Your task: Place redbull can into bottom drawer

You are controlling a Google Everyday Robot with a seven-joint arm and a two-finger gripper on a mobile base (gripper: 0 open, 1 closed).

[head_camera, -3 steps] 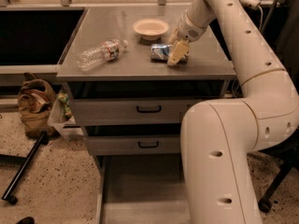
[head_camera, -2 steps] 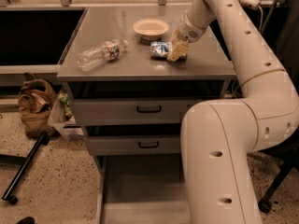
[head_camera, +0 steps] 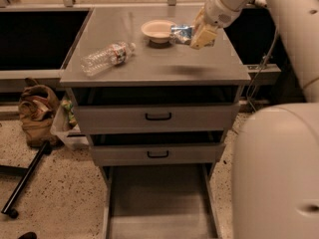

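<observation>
My gripper (head_camera: 196,35) is shut on the redbull can (head_camera: 180,33), a slim silver-and-blue can held on its side in the air above the grey counter (head_camera: 159,68), just right of the bowl. Its shadow falls on the counter below. The bottom drawer (head_camera: 159,195) is pulled out at the cabinet's foot, a wide shallow grey tray, far below the gripper. My white arm fills the right side of the view.
A clear water bottle (head_camera: 105,58) lies on its side at the counter's left. A cream bowl (head_camera: 157,30) sits at the back. Two upper drawers with black handles (head_camera: 158,116) are slightly open. A brown bag (head_camera: 37,108) and a black pole (head_camera: 25,180) are on the floor at left.
The gripper has lifted the redbull can off the counter, up and slightly to the right. The bottle and bowl have not moved.
</observation>
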